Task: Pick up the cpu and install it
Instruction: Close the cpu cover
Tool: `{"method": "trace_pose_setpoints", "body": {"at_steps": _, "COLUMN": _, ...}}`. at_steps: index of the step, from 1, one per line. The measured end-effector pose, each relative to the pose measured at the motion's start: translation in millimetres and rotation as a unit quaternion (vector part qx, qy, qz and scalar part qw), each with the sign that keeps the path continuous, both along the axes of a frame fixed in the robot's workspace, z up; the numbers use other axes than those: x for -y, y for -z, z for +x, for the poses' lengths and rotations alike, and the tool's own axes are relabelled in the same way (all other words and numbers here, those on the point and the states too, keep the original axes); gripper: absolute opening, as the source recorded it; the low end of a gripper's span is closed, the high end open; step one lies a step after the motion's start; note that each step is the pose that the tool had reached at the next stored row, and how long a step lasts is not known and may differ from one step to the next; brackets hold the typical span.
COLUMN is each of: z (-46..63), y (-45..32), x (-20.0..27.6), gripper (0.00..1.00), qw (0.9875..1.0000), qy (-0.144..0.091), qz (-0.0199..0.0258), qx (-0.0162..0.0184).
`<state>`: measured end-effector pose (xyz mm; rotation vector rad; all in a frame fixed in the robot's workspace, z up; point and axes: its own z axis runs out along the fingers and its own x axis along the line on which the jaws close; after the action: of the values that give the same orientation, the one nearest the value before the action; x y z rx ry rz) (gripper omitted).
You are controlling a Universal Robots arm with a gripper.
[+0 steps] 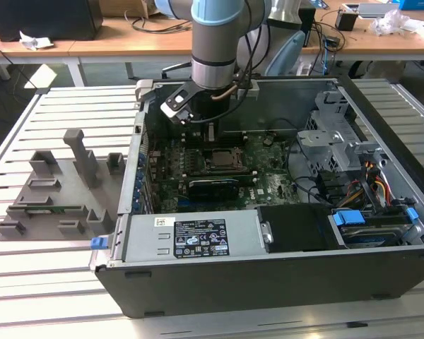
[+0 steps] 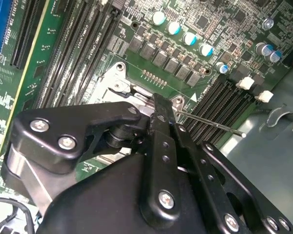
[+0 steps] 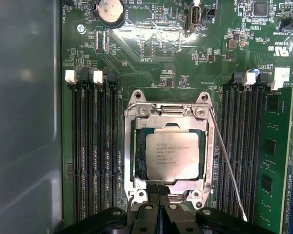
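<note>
Exterior view: arm reaches down into an open computer case [image 1: 268, 282] on the slatted table [image 1: 49, 282]. End effector [image 1: 210, 133] is low over the motherboard [image 1: 268, 176], by the socket. cpu [image 1: 223, 161] sits mid-board. A grey tray [image 1: 56, 191] lies on the table at the exterior view's left of the case.

First wrist view: cpu [image 3: 175, 155] lies flat inside the socket frame [image 3: 168, 111], with a thin lever [image 3: 228, 161] angled up beside it. End effector [image 3: 159, 191] fingers are pressed together, gripping nothing, at the frame's edge.

Second wrist view: end effector [image 2: 156, 105] tips are together over the socket frame [image 2: 118, 78], with memory slots [image 2: 83, 48] alongside.
</note>
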<state>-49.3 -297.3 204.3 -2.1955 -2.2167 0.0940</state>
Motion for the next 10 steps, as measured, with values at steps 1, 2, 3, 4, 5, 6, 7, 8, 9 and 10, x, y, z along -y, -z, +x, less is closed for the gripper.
{"method": "trace_pose_setpoints", "body": {"at_steps": 1, "z": 0.7, "y": 0.0, "x": 0.0, "gripper": 0.11, "qw": 1.0, "qy": 0.0, "qz": 0.0, "qx": -0.0001}}
{"method": "trace_pose_setpoints", "body": {"at_steps": 2, "z": 1.7, "y": 0.0, "x": 0.0, "gripper": 0.11, "qw": 1.0, "qy": 0.0, "qz": -0.0001, "qx": 0.0}}
{"method": "trace_pose_setpoints", "body": {"at_steps": 3, "z": 2.8, "y": 0.0, "x": 0.0, "gripper": 0.11, "qw": 1.0, "qy": 0.0, "qz": -0.0001, "qx": 0.0001}}
{"method": "trace_pose_setpoints", "body": {"at_steps": 4, "z": 4.1, "y": 0.1, "x": 0.0, "gripper": 0.11, "qw": 1.0, "qy": 0.0, "qz": -0.0001, "qx": 0.0003}}
{"method": "trace_pose_setpoints", "body": {"at_steps": 5, "z": 5.5, "y": 0.1, "x": 0.0, "gripper": 0.11, "qw": 1.0, "qy": -0.001, "qz": 0.0, "qx": 0.0002}}
{"method": "trace_pose_setpoints", "body": {"at_steps": 6, "z": 7.1, "y": 0.0, "x": 0.0, "gripper": 0.11, "qw": 1.0, "qy": -0.001, "qz": 0.0, "qx": 0.0001}}
{"method": "trace_pose_setpoints", "body": {"at_steps": 7, "z": 10.5, "y": 0.1, "x": -0.1, "gripper": 0.11, "qw": 1.0, "qy": -0.001, "qz": 0.0001, "qx": 0.0002}}
{"method": "trace_pose_setpoints", "body": {"at_steps": 8, "z": 12.7, "y": 0.2, "x": -0.1, "gripper": 0.11, "qw": 1.0, "qy": -0.001, "qz": 0.0001, "qx": 0.0002}}
{"method": "trace_pose_setpoints", "body": {"at_steps": 9, "z": 16.6, "y": 0.2, "x": -0.1, "gripper": 0.11, "qw": 1.0, "qy": -0.001, "qz": 0.0002, "qx": 0.0002}}
{"method": "trace_pose_setpoints", "body": {"at_steps": 10, "z": 20.2, "y": 0.2, "x": -0.1, "gripper": 0.11, "qw": 1.0, "qy": -0.001, "qz": 0.0002, "qx": 0.0001}}
